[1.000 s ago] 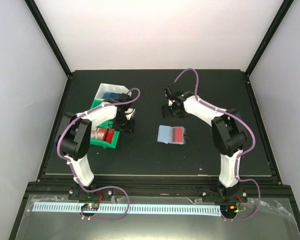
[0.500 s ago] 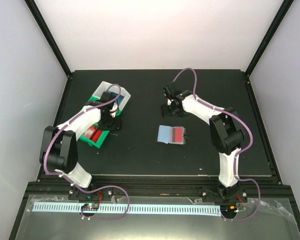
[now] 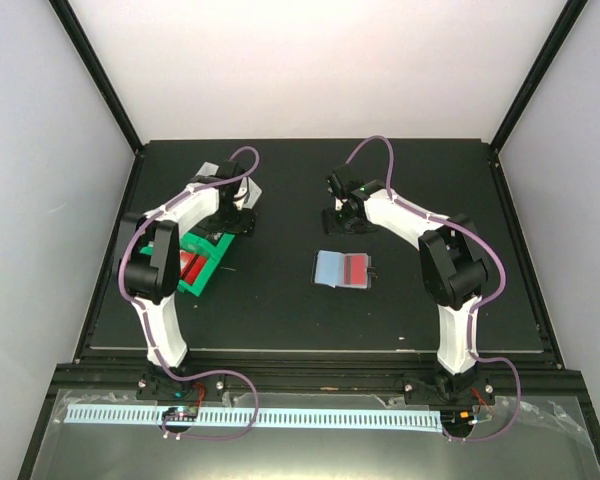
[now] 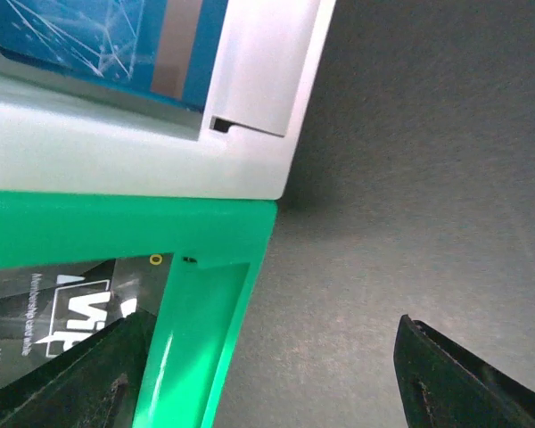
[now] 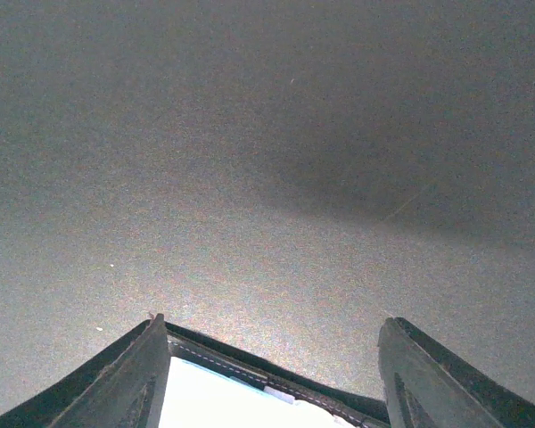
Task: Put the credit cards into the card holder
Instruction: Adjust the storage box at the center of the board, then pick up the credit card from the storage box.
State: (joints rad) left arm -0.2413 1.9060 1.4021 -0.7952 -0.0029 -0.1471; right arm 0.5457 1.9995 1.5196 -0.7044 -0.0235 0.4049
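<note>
The left end effector [image 4: 272,325] is hovering, spread wide and empty, over the white tray [image 4: 250,134] where it meets the green tray [image 4: 209,234], probably lining up for the blue card [image 4: 71,36]. The right end effector [image 5: 272,323], equally spread and empty, is waiting beside the card holder [image 3: 343,269], which is lying unfolded on the desk [image 3: 280,310], pockets up.

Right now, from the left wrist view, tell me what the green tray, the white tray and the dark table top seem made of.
Green rectangular tray: likely moulded plastic, smooth, slightly glossy; light sheen on its wall. White rectangular tray: apparently plastic too, satin; a crisp moulded notch shows. Dark table top: matte, finely grained, perhaps a rubbery mat; no reflections.
</note>
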